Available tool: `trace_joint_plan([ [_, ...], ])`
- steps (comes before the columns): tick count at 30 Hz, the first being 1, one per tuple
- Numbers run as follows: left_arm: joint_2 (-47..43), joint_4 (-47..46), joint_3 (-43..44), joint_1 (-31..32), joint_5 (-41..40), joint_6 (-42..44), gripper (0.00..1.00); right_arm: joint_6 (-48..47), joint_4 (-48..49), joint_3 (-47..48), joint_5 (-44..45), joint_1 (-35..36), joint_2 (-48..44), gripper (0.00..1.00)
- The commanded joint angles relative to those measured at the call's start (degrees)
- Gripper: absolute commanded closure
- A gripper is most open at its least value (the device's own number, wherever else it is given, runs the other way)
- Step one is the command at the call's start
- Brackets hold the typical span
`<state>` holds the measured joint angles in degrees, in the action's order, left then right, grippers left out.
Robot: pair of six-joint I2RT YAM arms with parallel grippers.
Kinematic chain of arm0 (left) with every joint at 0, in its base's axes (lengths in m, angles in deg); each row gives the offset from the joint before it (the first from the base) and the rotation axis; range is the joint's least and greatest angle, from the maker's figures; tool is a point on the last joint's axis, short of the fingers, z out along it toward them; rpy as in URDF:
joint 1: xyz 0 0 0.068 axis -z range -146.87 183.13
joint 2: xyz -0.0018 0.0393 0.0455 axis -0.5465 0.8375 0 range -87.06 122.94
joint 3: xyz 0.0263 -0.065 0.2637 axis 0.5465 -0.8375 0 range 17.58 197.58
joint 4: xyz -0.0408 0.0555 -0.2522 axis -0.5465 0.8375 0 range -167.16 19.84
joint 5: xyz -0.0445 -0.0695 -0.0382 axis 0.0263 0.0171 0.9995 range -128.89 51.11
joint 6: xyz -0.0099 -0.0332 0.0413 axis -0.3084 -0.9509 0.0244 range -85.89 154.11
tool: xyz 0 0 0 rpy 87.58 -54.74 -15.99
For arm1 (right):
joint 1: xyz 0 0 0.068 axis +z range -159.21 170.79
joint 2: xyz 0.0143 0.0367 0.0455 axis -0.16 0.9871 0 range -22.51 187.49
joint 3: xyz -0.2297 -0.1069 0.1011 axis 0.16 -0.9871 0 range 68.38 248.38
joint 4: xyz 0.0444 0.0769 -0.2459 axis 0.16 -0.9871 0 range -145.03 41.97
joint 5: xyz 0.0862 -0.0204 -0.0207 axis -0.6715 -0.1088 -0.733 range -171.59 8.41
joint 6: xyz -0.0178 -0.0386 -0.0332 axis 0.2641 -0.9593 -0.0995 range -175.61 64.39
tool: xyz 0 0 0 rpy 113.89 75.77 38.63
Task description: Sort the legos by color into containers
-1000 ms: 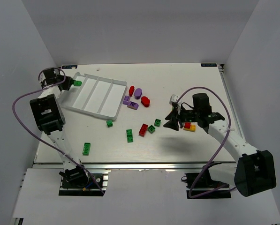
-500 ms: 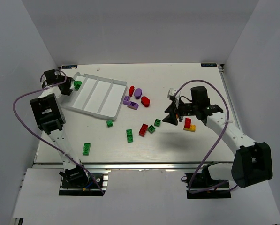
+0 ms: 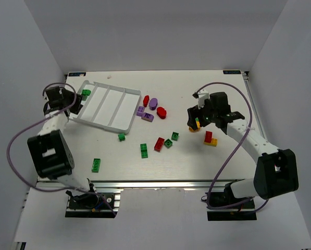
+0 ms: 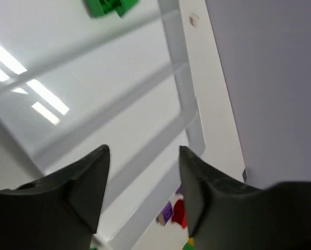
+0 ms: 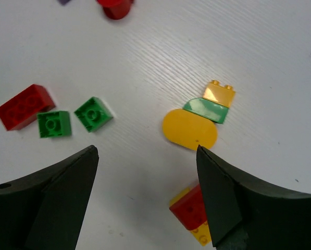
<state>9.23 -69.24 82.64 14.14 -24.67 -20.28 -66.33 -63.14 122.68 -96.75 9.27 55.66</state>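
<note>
At the far left corner of the counter [image 3: 207,86] lies the white tray [image 3: 112,107]. Two green bricks rest in its leftmost compartment, at the far end. The left claw [image 4: 142,179] hovers above the tray, jaws apart and holding nothing. Toward the right edge, the right claw [image 5: 145,156] hangs wide open and empty over a small cluster: a yellow oval [image 5: 189,128], a green piece [image 5: 207,110] and an orange brick [image 5: 219,92]. They touch and are perhaps clipped together, which I cannot tell for sure. Here I judge the risk: a pinch on the oval may lift all three, so green would land among yellow. The other red, purple and green legos [image 3: 159,144] lie loose around the middle of the counter.
</note>
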Motion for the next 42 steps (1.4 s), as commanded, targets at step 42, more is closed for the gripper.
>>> trace_joint_plan([
  [42, -60.95, 17.48, -36.22, 6.42, 8.90, 1.75, 0.20, 9.75, 0.35, 7.93, 18.06, 2.26, 20.36, 0.11],
])
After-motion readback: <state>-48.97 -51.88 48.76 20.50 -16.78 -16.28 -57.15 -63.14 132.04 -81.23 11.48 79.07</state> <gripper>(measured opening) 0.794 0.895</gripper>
